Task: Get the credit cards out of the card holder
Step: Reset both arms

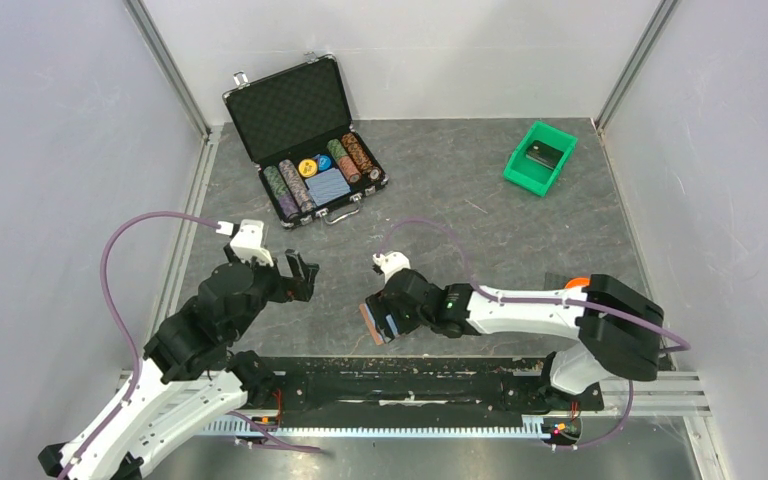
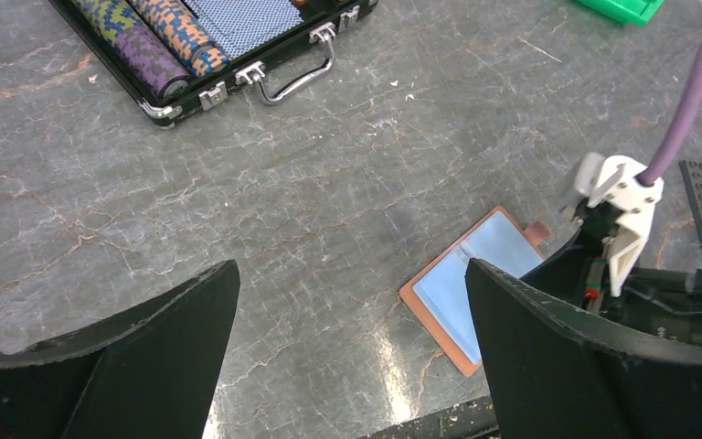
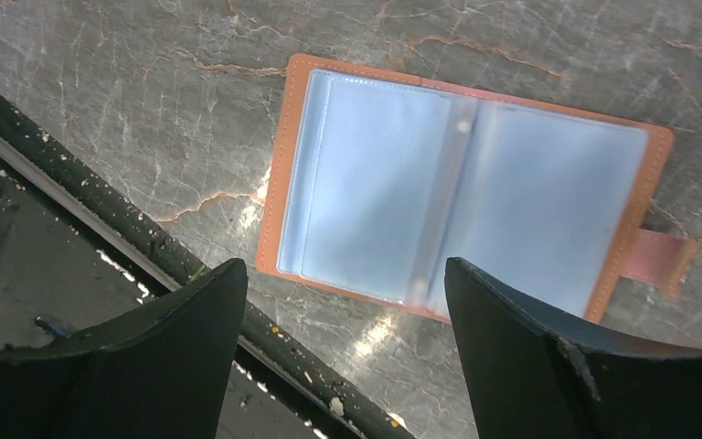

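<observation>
card holder (image 3: 375, 183) lies open below parted right jaws.

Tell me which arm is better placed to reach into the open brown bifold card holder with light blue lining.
Right. The right gripper hangs open directly over the brown bifold card holder, which lies spread flat beneath it. The left gripper, also open, sits farther off to the side.
</observation>
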